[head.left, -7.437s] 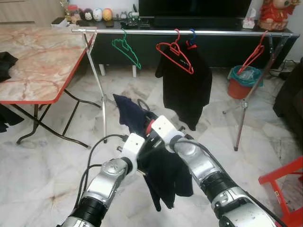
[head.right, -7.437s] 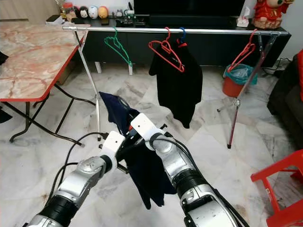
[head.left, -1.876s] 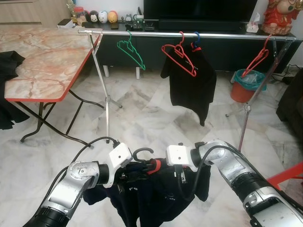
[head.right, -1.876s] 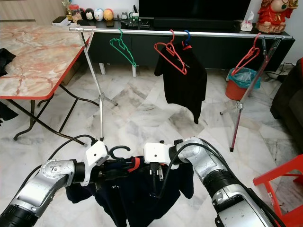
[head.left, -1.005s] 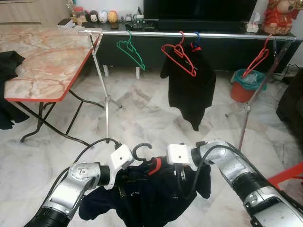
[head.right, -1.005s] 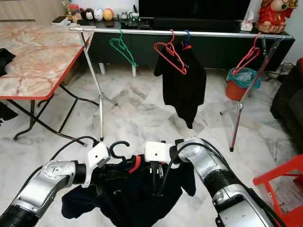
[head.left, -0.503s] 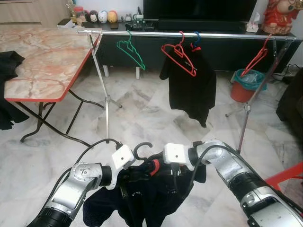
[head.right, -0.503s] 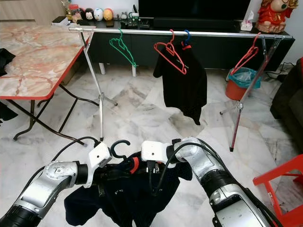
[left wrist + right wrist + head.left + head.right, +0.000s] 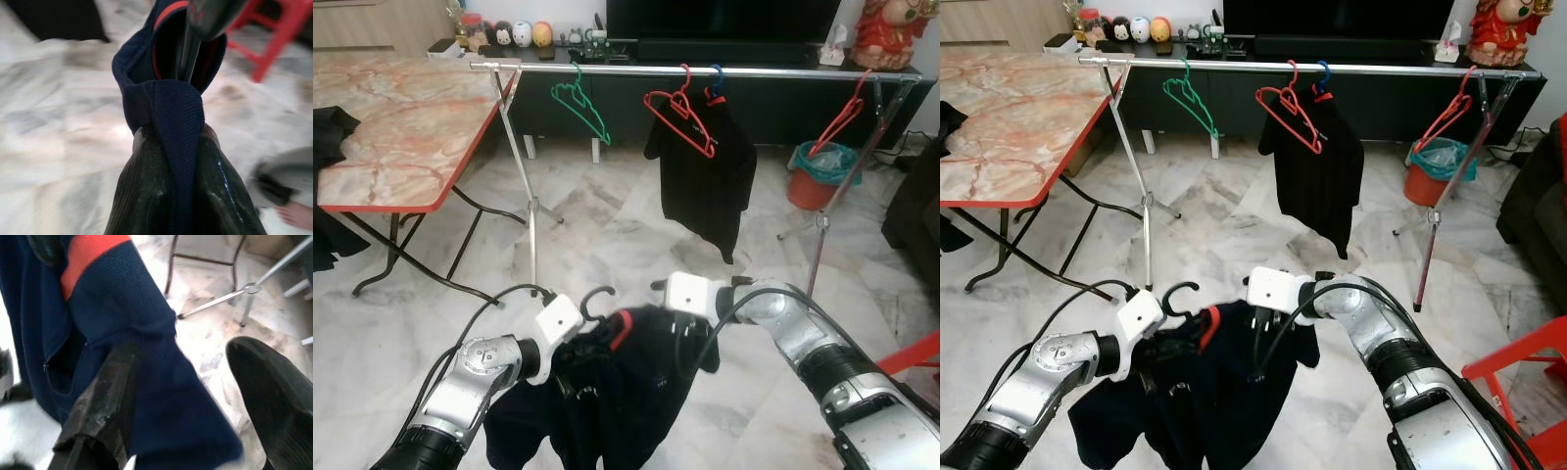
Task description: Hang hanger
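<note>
- A home's living room: a long black TV console (image 9: 744, 88) under a dark screen (image 9: 724, 18), with small figurines (image 9: 514, 32) lined along it.
- Marble floor tiles (image 9: 607, 235); a folding desk (image 9: 401, 127) with a marble-pattern top.
- A metal clothes rail (image 9: 705, 70) carries plastic hangers (image 9: 579, 103) and a black shirt (image 9: 710, 171).
</note>
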Available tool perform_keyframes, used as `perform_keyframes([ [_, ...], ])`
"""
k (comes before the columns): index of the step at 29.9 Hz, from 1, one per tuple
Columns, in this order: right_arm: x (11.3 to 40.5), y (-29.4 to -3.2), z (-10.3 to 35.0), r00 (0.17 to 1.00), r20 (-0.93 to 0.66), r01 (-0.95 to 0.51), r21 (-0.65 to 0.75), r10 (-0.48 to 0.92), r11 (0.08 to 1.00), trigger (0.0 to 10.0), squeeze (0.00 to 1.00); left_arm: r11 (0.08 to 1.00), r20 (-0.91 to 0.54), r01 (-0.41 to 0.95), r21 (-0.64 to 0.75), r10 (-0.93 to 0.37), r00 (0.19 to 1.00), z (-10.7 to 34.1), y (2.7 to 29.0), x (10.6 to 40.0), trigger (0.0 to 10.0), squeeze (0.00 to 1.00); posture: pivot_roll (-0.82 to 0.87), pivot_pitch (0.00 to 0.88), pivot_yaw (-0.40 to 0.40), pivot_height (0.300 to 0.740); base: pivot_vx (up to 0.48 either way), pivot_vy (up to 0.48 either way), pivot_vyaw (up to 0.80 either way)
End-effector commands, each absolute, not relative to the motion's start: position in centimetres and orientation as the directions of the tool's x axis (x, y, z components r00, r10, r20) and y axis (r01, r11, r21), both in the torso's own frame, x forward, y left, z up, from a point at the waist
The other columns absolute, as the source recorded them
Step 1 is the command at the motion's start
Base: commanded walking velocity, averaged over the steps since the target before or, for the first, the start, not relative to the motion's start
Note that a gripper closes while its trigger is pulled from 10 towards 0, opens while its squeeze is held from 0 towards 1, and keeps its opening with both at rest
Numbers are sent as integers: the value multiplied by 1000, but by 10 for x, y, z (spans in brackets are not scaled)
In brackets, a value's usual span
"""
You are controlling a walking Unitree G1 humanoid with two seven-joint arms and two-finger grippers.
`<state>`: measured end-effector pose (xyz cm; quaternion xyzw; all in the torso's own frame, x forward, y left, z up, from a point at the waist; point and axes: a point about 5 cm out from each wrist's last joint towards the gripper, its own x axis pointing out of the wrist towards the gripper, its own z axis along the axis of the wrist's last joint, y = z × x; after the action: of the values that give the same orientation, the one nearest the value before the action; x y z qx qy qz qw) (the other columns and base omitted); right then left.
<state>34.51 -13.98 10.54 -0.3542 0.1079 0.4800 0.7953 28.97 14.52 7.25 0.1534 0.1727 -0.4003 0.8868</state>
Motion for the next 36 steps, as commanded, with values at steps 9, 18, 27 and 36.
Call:
perform_keyframes([
  [9,350,-155,111,702,-313,-709,-398,640,582,10000,0,856,-339,453,248,-361,869,80,174,317,10000,0,72,0,23,740,0,0,0],
  [18,332,-223,66,978,-208,-19,-69,4,997,10000,0,962,-192,226,154,-195,962,77,194,315,10000,0,48,0,25,740,0,0,0],
  [27,287,-248,13,898,-381,247,24,-219,969,10000,0,976,-156,174,133,-153,976,73,189,312,10000,0,59,0,15,740,0,0,0],
  [36,247,-247,-26,805,-535,311,12,-256,950,10000,0,974,-134,180,134,-162,978,72,186,314,10000,0,45,0,19,740,0,0,0],
])
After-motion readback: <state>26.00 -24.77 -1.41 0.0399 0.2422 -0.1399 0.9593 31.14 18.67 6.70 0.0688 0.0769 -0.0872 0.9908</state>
